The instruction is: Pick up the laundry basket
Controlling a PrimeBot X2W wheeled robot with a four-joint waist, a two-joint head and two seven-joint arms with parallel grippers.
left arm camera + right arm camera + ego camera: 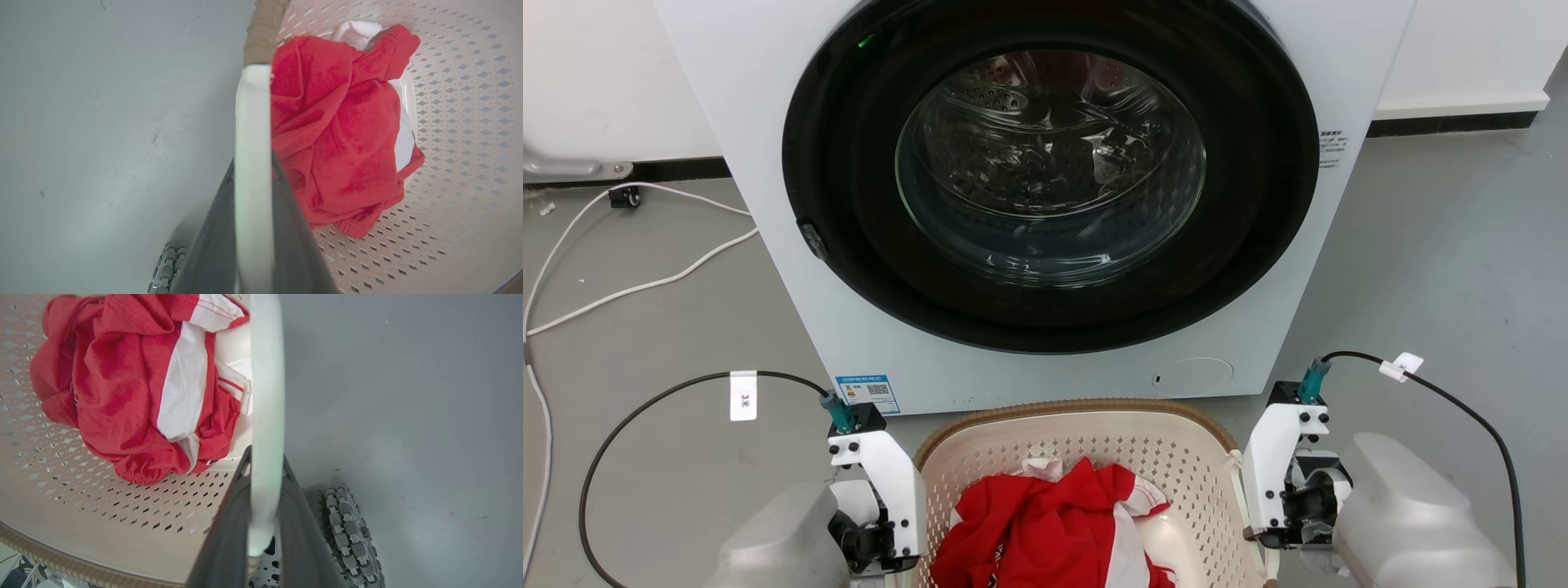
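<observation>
The laundry basket is seen just in front of the washer, below its round door, with the brown rim close to the washer's base. Whether it is resting on the grey floor cannot be told. A crumpled red and white garment is held inside it.

The basket's left handle, a white bar, is clamped by the left gripper, whose 2 dark fingers are drawn narrow against both its faces. The right handle is pinched in the same way by the right gripper. A ribbed wheel is seen on the floor just beside that gripper's fingers.

The steel drum is seen through the glass of the washer's door. A blue label is stuck low on the washer's front, toward its left corner. A white cable is trailed over the floor to the left of the washer.
</observation>
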